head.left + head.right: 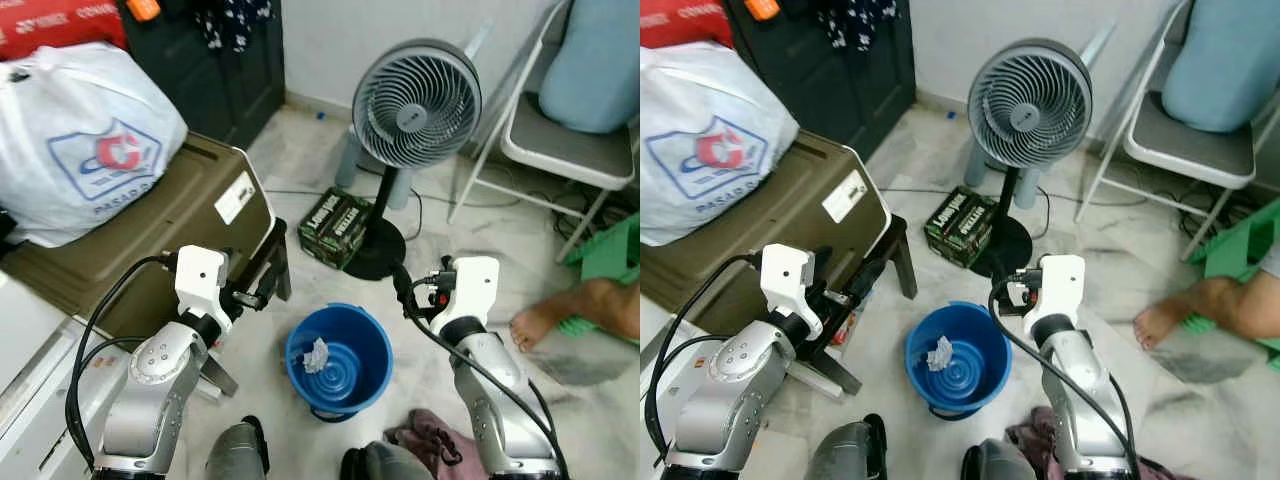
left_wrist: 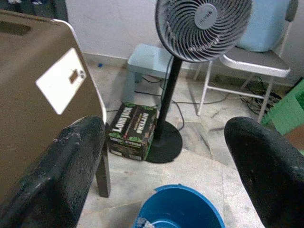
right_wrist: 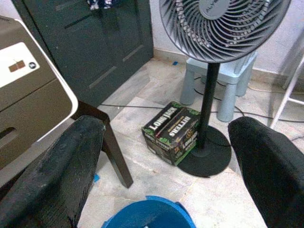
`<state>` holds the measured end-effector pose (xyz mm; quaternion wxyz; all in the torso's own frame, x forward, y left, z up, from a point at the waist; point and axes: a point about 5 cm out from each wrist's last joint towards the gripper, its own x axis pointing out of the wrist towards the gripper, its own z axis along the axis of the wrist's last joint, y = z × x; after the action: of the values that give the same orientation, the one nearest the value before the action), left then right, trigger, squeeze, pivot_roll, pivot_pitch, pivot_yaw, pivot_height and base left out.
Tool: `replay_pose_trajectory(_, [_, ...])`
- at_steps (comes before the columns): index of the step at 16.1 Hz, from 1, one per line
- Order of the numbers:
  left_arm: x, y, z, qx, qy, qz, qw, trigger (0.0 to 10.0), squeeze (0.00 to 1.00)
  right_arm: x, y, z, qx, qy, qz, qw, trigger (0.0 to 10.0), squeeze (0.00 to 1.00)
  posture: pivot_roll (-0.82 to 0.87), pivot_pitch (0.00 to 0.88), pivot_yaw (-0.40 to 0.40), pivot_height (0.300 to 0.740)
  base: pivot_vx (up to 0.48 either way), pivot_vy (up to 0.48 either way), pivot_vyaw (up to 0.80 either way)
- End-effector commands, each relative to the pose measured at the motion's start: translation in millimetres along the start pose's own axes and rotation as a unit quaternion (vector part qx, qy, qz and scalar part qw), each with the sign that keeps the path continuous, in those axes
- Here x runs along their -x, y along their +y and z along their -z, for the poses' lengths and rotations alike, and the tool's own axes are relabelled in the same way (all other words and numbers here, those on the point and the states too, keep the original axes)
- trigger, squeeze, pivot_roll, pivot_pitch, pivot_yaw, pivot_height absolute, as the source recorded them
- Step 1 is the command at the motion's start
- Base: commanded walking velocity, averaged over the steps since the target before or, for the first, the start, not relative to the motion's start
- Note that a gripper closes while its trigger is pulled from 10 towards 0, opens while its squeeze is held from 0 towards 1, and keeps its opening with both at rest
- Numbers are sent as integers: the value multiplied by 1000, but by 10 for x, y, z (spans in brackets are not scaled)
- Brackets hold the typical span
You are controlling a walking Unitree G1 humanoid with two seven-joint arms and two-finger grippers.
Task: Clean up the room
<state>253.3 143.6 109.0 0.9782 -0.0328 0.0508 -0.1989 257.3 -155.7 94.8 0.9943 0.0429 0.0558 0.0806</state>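
Observation:
A blue bucket (image 1: 345, 385) stands on the marble floor between my two arms, and a crumpled white tissue (image 1: 317, 354) lies inside it. My left gripper (image 1: 255, 290) hangs just left of the bucket's rim, beside the olive case. In the left wrist view, the left gripper (image 2: 166, 142) is open with nothing between its fingers. My right gripper (image 1: 405, 287) is held just right of the bucket and above its rim. It is open too and holds nothing (image 3: 164, 142). A pink cloth (image 1: 432, 440) lies crumpled on the floor by my right foot.
A standing fan (image 1: 415, 105) is behind the bucket, with a green-and-black box (image 1: 335, 227) at its base. An olive case (image 1: 170, 215) on a dark stool carries a white plastic bag (image 1: 80, 140). A folding chair (image 1: 565, 150) and a person's bare foot (image 1: 560, 315) are at the right.

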Motion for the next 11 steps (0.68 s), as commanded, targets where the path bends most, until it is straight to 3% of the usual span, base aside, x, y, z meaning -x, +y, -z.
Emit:
replay_pose_trajectory(1, [22,25,44,6,8,-13,1000,10000,0,21,-33,-45,0,-4,8,1000,10000,1000,-37,97,-19,740,0,0,0])
replay_pose_trajectory(7, [-5,90,45,9,10,-24,1000,10000,0,-19,38,-66,-3,-7,-4,1000,10000,1000,-30,98,-27,740,0,0,0])
replay_pose_trajectory(9, [-17,191,22,3,5,-64,998,10000,0,-46,34,-126,30,-23,0,999,10000,1000,-31,97,-31,740,0,0,0])
replay_pose_trajectory(10, [-12,254,15,3,1,-84,996,10000,0,-47,11,-170,53,-36,14,998,10000,843,-31,97,-31,740,0,0,0])
replay_pose_trajectory(11, [-6,305,11,-1,-2,-99,995,10000,0,-48,-7,-192,52,-41,19,998,10000,0,-32,95,-29,740,0,0,0])
